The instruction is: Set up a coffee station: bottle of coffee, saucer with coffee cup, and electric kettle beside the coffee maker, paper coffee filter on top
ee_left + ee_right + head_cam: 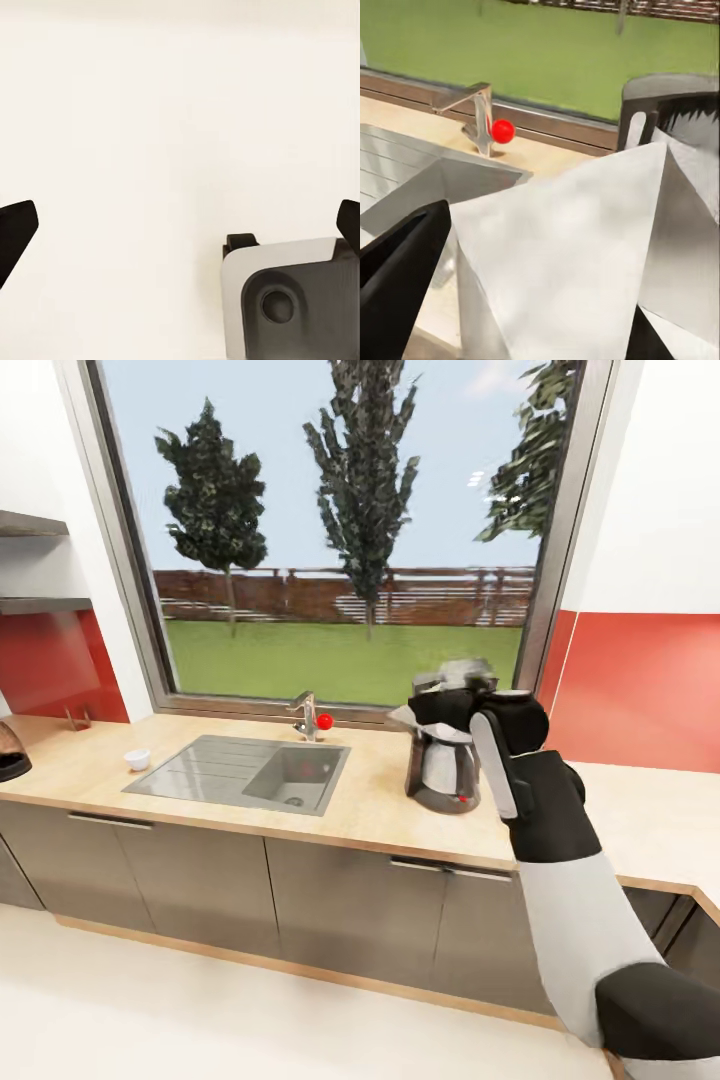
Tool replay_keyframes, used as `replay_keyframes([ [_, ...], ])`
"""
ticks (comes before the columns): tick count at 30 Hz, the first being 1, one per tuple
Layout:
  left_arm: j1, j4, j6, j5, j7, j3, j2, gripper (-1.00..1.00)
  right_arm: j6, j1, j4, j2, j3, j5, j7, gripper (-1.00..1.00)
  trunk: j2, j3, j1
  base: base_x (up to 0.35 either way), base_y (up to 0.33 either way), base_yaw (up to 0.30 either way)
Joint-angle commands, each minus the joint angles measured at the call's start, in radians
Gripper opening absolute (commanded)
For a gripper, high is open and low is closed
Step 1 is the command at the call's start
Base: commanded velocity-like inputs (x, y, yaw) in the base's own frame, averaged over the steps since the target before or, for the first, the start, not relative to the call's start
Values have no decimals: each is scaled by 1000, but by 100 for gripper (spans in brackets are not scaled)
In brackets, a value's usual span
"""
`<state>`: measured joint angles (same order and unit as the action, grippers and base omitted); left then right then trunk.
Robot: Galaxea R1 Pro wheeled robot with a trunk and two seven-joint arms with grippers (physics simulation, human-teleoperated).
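The coffee maker [446, 765] stands on the countertop [370, 810] right of the sink, and its dark top [675, 112] is close by in the right wrist view. My right gripper [452, 707] hovers at the machine's top, shut on the white paper coffee filter [562, 247], whose pale corner [403, 717] sticks out to the left. A small white coffee cup [137, 759] sits left of the sink. The electric kettle [9, 754] is cut off by the far left edge. My left gripper [180, 225] is open and empty over pale floor. The saucer and the bottle of coffee are out of view.
A steel sink [245, 772] with a faucet [305, 715] and a red knob [324, 720] lies below the large window. Two grey shelves [35, 603] hang at the upper left. Grey cabinet fronts [200, 880] run under the worktop, which turns a corner at the right.
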<state>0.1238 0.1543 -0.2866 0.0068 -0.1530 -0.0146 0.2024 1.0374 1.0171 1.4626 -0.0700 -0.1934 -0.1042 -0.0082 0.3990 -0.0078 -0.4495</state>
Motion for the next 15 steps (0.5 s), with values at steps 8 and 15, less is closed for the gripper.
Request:
replay_keyframes([
  [8, 0, -2, -3, 1, -5, -4, 1, 100, 10, 265, -256, 72, 3, -2, -1, -100, 1, -1, 0, 0, 0, 0],
  [15, 0, -2, -3, 1, -5, -7, 3, 100, 10, 460, -473, 88, -11, 10, 0, -100, 1, -1, 0, 0, 0, 0],
])
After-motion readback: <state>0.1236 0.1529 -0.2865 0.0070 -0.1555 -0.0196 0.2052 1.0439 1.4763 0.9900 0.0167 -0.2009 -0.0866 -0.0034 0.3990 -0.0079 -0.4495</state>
